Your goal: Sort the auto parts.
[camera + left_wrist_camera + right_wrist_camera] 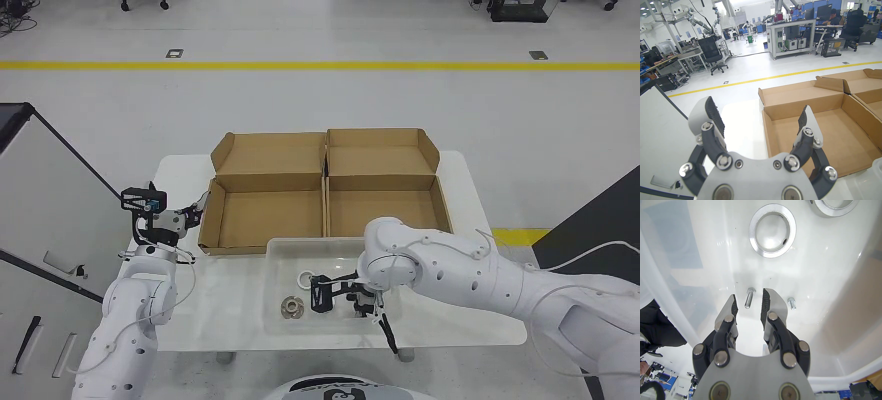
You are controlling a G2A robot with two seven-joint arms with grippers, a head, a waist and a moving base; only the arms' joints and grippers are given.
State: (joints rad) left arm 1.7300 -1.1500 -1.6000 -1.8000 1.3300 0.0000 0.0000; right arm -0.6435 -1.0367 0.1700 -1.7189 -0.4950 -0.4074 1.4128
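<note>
The sort looked barely begun. Both cardboard boxes at the far side of the table (180,170), the left box (265,222) and the right box (385,210), showed bare floors, so as far as could be seen no part had been dropped in either. The parts lay in the bin (275,250) at the near edge, just in front of the boxes. On its floor were 2 bolts, 2 collars and a brownish flanged disc. The right gripper (749,293) was down inside the bin with its fingers (765,302) set narrow on either side of the long bolt (748,302), not touching it on either flank, so nothing was gripped. The short bolt (792,303) lay just beside the outer finger, apart from it. One collar (772,231) rested flat farther out, and the second collar (834,207) was beyond it. The left gripper (758,106) hung spread wide and empty by the left wall of the left box. By this judgement all 5 parts were left to lift and place, beginning with the long bolt.
</note>
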